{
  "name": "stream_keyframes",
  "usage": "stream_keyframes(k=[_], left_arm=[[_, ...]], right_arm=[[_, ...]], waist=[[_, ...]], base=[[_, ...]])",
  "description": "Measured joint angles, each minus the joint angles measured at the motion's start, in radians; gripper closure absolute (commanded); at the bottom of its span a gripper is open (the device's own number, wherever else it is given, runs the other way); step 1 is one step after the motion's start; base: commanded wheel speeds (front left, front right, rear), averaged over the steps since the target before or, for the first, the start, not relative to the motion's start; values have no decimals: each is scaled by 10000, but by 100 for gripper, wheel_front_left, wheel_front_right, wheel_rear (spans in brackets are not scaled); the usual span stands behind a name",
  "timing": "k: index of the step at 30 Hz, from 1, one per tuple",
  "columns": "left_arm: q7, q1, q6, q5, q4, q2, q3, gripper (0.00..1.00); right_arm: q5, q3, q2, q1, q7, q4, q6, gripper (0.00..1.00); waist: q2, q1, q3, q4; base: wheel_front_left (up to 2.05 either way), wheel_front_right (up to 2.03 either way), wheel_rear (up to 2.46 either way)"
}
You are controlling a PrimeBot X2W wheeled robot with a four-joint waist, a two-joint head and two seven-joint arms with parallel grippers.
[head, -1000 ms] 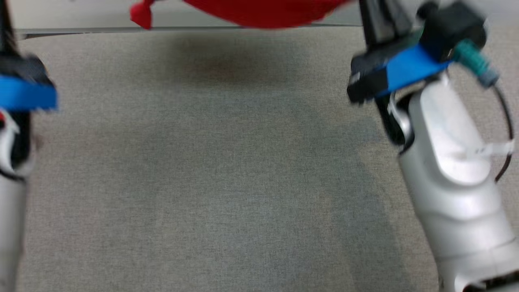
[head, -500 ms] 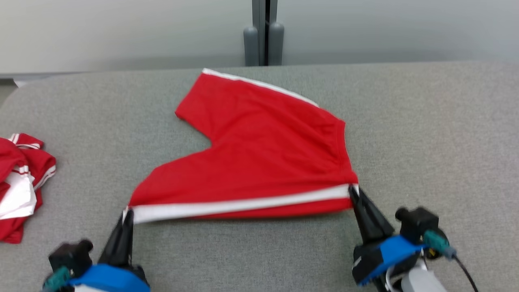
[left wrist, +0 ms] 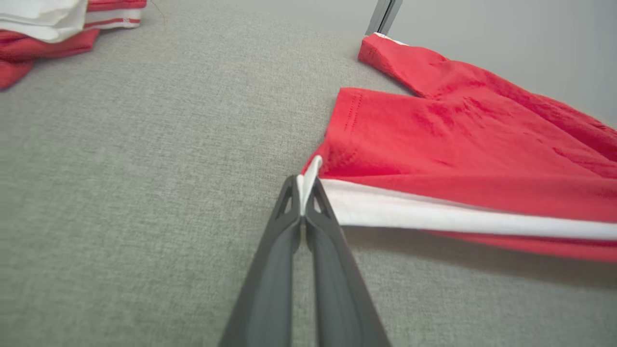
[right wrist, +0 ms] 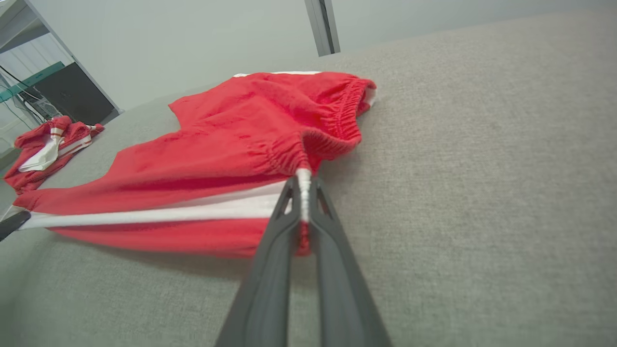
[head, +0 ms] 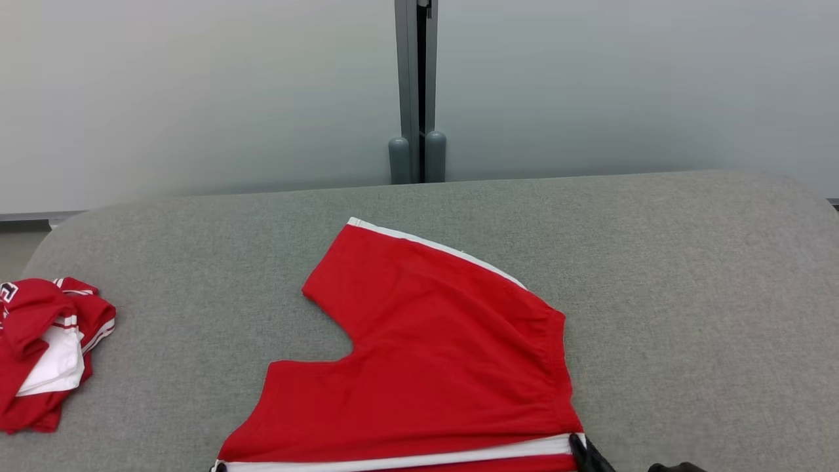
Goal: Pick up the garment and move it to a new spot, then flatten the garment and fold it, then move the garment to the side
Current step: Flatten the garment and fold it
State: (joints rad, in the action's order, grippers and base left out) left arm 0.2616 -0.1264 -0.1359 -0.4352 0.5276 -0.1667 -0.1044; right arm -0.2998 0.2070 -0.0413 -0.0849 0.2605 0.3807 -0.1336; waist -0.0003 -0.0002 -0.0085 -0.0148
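While taut, garment (right wrist: 231, 125) corner inside right pincer (right wrist: 303, 182).

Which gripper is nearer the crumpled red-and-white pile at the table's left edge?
Left. The left gripper pinches the shorts at the hem corner facing the pile; the right gripper pinches the waistband corner, farther across.

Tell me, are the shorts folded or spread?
Spread: the shorts lie open, legs apart, on the table; near edge held slightly raised.

place: lab | cues: grey fabric table (head: 655, 262), plain partition panels (head: 196, 98), cabled shelving (right wrist: 29, 91)
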Motion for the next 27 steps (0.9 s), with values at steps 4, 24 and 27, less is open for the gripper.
stream_keyframes(k=[4, 24, 27], left_arm=[[0, -82, 0, 165, -221, 58, 217, 100], [13, 5695, 33, -1290, -846, -3106, -2800, 100], [13, 6330, 33, -1578, -738, -3313, -2964, 100]], right_arm=[[-119, 63, 8, -265, 0, -253, 0, 100], [-2429, 807, -48, 3308, 10, -1093, 23, 100], [-2834, 826, -50, 3531, 10, -1304, 23, 100]], waist=[[0, 1, 9, -80], [5, 6, 2972, -1171], [5, 5, 3468, -1327]], base=[[0, 0, 0], [0, 0, 0], [0, 0, 0]])
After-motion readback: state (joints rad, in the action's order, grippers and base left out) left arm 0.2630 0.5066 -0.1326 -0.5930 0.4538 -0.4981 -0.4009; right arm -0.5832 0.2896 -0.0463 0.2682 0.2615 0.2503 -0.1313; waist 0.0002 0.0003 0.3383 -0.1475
